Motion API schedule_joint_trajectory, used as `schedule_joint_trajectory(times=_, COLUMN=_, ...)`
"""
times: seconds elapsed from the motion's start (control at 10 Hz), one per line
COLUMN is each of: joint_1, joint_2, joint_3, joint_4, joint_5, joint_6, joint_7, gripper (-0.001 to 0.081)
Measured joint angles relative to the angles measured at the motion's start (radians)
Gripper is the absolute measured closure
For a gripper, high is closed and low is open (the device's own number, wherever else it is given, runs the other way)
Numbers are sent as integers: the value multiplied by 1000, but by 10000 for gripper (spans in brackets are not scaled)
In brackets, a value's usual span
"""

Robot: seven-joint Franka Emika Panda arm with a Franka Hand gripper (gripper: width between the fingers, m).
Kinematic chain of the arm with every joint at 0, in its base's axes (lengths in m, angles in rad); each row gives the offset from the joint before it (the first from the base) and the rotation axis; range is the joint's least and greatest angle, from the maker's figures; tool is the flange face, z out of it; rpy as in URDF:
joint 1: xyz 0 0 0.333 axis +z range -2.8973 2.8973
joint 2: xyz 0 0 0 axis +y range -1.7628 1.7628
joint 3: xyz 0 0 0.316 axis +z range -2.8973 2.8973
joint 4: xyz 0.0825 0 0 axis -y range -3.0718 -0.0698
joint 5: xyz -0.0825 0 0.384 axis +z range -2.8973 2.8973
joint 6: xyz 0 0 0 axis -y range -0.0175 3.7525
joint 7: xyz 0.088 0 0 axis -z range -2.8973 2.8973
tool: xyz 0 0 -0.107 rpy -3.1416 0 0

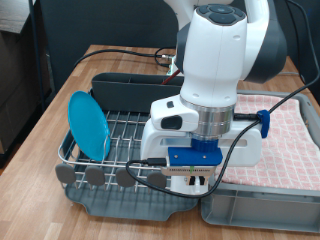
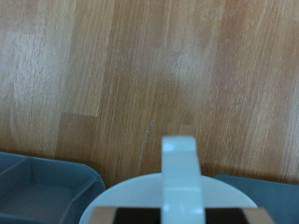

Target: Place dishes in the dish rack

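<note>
The light-blue plate (image 1: 88, 123) stands on edge in the dish rack (image 1: 120, 135). The gripper (image 1: 190, 183) hangs low over the rack's front; a white mug (image 2: 182, 191) sits between its fingers.

The plate (image 1: 87, 123) is light blue; the rack (image 1: 128, 133) is silver wire in a dark grey tray (image 1: 140, 196) with grey discs (image 1: 97, 176) along one edge. The cloth (image 1: 292, 140) is pink and white checked, lining a grey crate (image 1: 262, 211). The table (image 1: 75, 77) is brown wood grain, and the mug (image 2: 181, 182) is white.
</note>
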State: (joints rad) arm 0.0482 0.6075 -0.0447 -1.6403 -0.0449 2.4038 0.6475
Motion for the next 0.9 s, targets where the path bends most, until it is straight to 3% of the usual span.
schedule_joint_trajectory(times=0.5, joint_1=0, joint_2=28, joint_3=0, joint_4=8, joint_5=0, joint_6=24, joint_7=1, gripper=714)
schedule_joint_trajectory(times=0.6, joint_1=0, joint_2=32, joint_3=0, joint_4=8, joint_5=0, joint_6=21, joint_7=1, gripper=550)
schedule_joint_trajectory(times=0.7, joint_1=0, joint_2=33, joint_3=0, joint_4=8, joint_5=0, joint_6=14, joint_7=1, gripper=550)
schedule_joint_trajectory(times=0.8, joint_1=0, joint_2=33, joint_3=1, joint_4=10, joint_5=0, joint_6=3, joint_7=1, gripper=392)
schedule_joint_trajectory(times=0.9, joint_1=0, joint_2=33, joint_3=2, joint_4=13, joint_5=0, joint_6=-8, joint_7=1, gripper=392)
